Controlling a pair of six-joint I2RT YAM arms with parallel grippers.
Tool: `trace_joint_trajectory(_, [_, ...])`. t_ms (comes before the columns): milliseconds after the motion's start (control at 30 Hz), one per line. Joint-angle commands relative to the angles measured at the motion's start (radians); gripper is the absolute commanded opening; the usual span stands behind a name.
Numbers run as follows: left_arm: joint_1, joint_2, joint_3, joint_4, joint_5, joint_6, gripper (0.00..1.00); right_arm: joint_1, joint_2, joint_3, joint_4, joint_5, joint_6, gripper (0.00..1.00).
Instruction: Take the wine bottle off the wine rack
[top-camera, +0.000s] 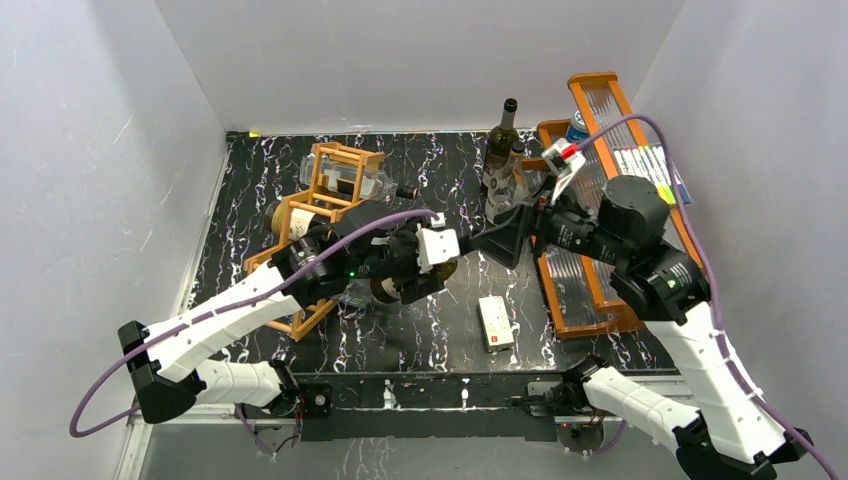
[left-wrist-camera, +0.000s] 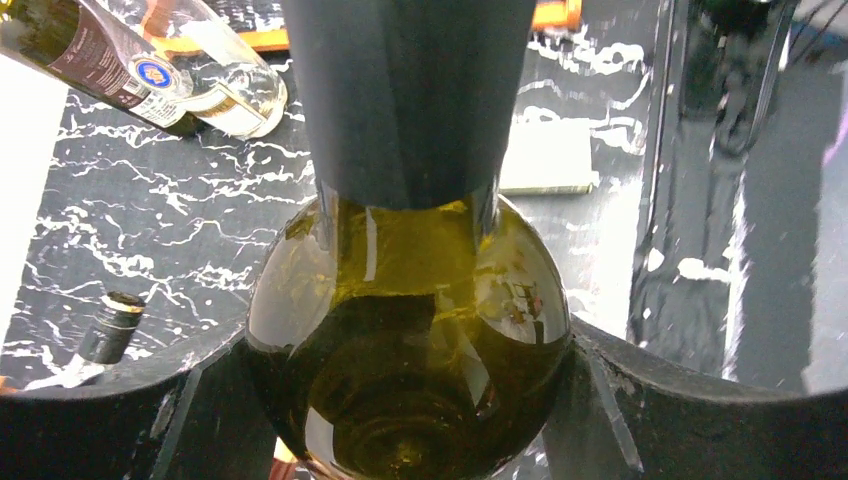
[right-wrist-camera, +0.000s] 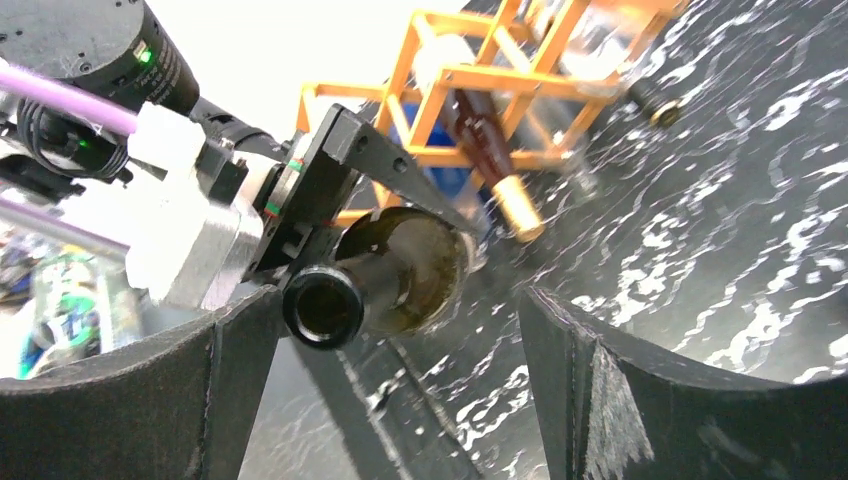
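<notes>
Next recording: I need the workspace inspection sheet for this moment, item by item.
Surface: black, white-veined tabletop; no spills seen.
Job's things: green wine bottle held outside the wine rack; a clear bottle and a dark bottle lie in the rack.
Clutter: upright wine bottle, white box, orange tiered tray, marker pack.
Tools: left tool shut on the green bottle's body; right tool open, facing the bottle's mouth.
Cables: a purple cable on each arm; the right one arcs over the tray.
Surroundings: plain white walls.
</notes>
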Motion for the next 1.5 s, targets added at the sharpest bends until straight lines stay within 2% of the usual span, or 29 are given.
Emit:
trace_joint_trajectory(0, [0.001, -0.061, 0.025, 0.21, -0.011, -0.237, 0.0, 0.001, -0.072, -0.01, 0.135, 0.179, -0.102, 0.98])
trace_joint_trajectory(100, [0.004, -0.062, 0.0, 0.282, -0.046, -0.38, 0.0, 0.001, -0.113, -0.03, 0.19, 0.184, -0.161, 0.98])
trace_joint_trajectory(233, [0.01, -0.02, 0.032, 0.296, -0.041, -0.496, 0.0, 0.001, -0.078, -0.013, 0.198, 0.138, -0.194, 0.98])
trace_joint_trajectory(467, [0.014, 0.022, 0.029, 0.351, 0.004, -0.566, 0.0, 0.0, 0.007, -0.031, 0.286, 0.054, -0.127, 0.98])
trace_joint_trajectory(600, [0.014, 0.018, 0.01, 0.368, -0.007, -0.578, 0.0, 0.001, 0.034, -0.089, 0.384, 0.006, -0.061, 0.91])
trace_joint_trajectory(900, [0.015, 0.021, -0.012, 0.365, 0.002, -0.603, 0.0, 0.001, 0.083, -0.175, 0.507, -0.038, 0.071, 0.65])
trace_joint_trajectory(1167, [0.019, 0.03, -0.008, 0.338, -0.018, -0.611, 0.02, 0.0, 0.101, -0.179, 0.517, -0.062, 0.082, 0.28])
trace_joint_trajectory(1233, [0.02, 0.026, -0.009, 0.325, -0.032, -0.61, 0.24, 0.0, 0.099, -0.163, 0.49, -0.037, 0.06, 0.2])
trace_joint_trajectory(1367, [0.021, -0.01, -0.035, 0.314, -0.056, -0.597, 0.86, 0.001, 0.103, -0.111, 0.407, 0.053, 0.0, 0.07])
trace_joint_trajectory(1400, [0.021, -0.023, -0.04, 0.311, -0.056, -0.59, 0.96, 0.0, 0.106, -0.097, 0.381, 0.083, -0.019, 0.06])
trace_joint_trajectory(1467, [0.02, -0.041, -0.049, 0.293, -0.072, -0.583, 0.98, 0.0, 0.106, -0.074, 0.337, 0.164, -0.049, 0.02])
